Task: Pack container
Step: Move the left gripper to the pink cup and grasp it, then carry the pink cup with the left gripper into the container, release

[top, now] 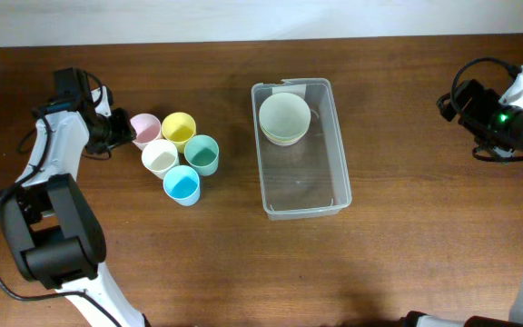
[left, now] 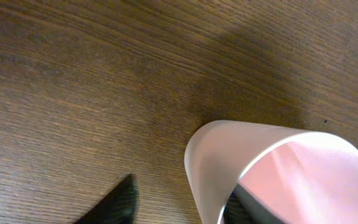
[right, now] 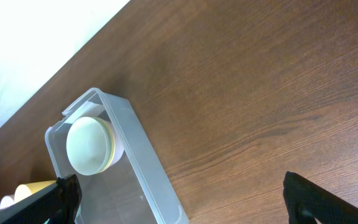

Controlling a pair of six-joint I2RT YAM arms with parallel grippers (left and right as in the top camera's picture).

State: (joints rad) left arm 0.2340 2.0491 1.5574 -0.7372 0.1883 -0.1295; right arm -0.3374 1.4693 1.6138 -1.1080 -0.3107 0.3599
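A: Left fingers (left: 117, 202), what state?

B: Partly spread, astride the wall of the pink cup (left: 278, 168). One finger is outside, the other is tucked inside the mouth. The outer one stands clear of the wall, w/ bare worktop (left: 104, 81) showing between. The inner one is prob. near the wall, but the view's cropped there, so can't tell if it touches. No pinch that I can see.

A: Cup upright?

B: Yes per overhead. It's at the left end of a tight cluster: yellow cup (top: 178, 130) just beside it, white cup (top: 160, 156) and green cup (top: 202, 154) in the next row, blue cup (top: 182, 185) nearest the front edge.

A: Container vs. those fingers?

B: Container (top: 260, 154) is well to their right, past the cups, approx. mid-worktop, w/ its long side running front to back. A stack of bowls (top: 285, 118) sits at its far end, pale green on top.

A: Right fingers (right: 319, 199)?

B: Spread wide, nothing between them, touching nothing, over the worktop at the far right. The container is well apart on their left. In the wrist view it lies ahead and off to one side, bowl end farthest away.
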